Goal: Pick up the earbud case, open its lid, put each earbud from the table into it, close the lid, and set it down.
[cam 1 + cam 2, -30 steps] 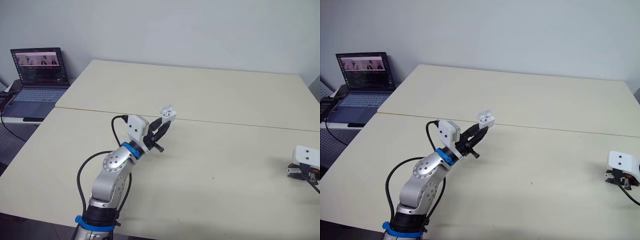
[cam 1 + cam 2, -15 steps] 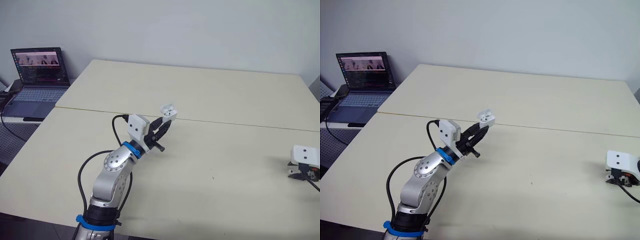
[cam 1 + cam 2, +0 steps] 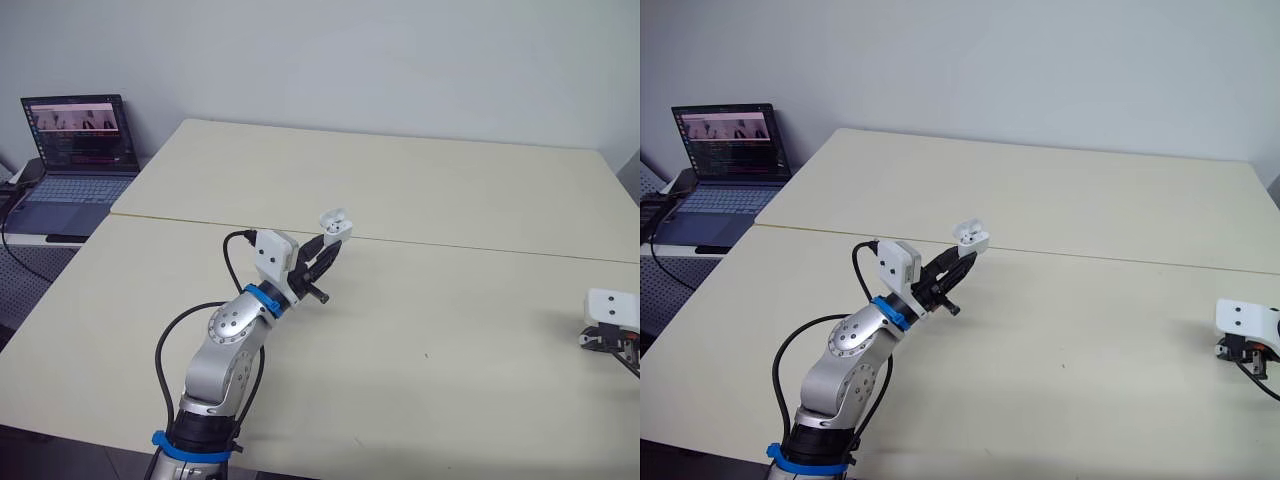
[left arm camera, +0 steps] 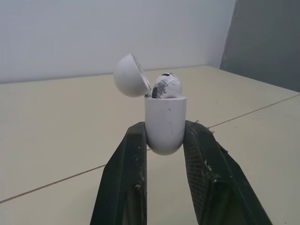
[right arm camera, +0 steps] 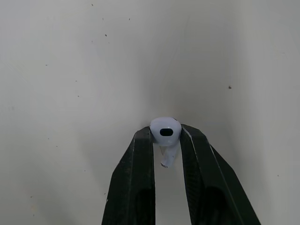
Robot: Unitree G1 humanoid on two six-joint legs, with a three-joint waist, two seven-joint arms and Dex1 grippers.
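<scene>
My left gripper is shut on the white earbud case, holding it upright above the middle of the table. The case's lid is tipped open, and one earbud sits in the case. In the eye views the case shows at the tips of the left gripper. At the table's right edge, my right gripper is shut on the other white earbud, just above the tabletop. The right wrist's white housing covers that gripper from above.
An open laptop sits on a side table to the far left, with cables beside it. A seam runs across the table where two tops meet. A grey wall stands behind the table.
The right gripper has shifted slightly right, toward the table's edge. The left arm and the case hold the same pose.
</scene>
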